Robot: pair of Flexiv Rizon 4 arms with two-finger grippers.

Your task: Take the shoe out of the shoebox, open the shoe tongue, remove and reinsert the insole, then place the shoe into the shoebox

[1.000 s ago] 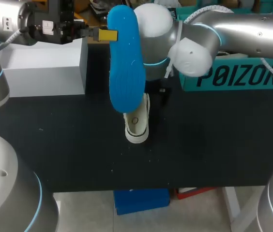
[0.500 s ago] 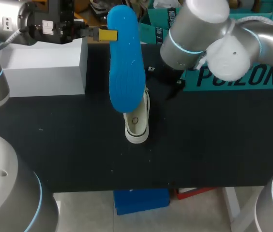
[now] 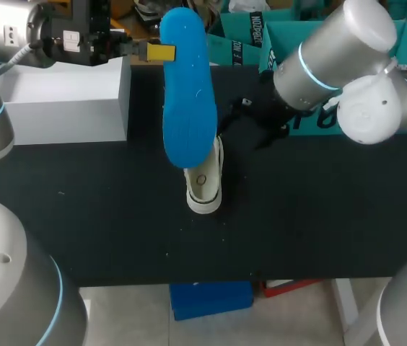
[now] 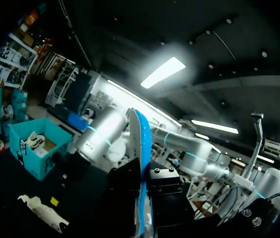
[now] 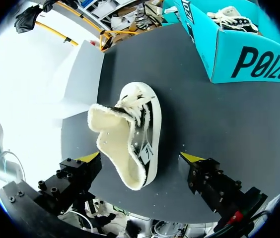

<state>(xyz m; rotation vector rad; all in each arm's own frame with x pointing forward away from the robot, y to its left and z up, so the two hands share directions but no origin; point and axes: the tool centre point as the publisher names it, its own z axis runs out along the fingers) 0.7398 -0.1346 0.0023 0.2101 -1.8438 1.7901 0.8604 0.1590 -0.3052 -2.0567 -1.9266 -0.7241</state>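
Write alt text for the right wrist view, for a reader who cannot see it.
A white shoe with a fleecy lining rests on the black table, ahead of the open right gripper, whose yellow-tipped fingers stand wide apart, clear of it. Beyond the shoe stands an open teal shoebox with another shoe inside.

Likely robotics lab: left arm point(image 3: 16, 32), right arm point(image 3: 333, 50), black table point(image 3: 102, 209).

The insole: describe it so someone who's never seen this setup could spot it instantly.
Start at the black table and find the white fleece-lined shoe near its middle. Over it, the left gripper holds up a long, flat, sole-shaped pad: the insole. It alone is bright blue and off the table.
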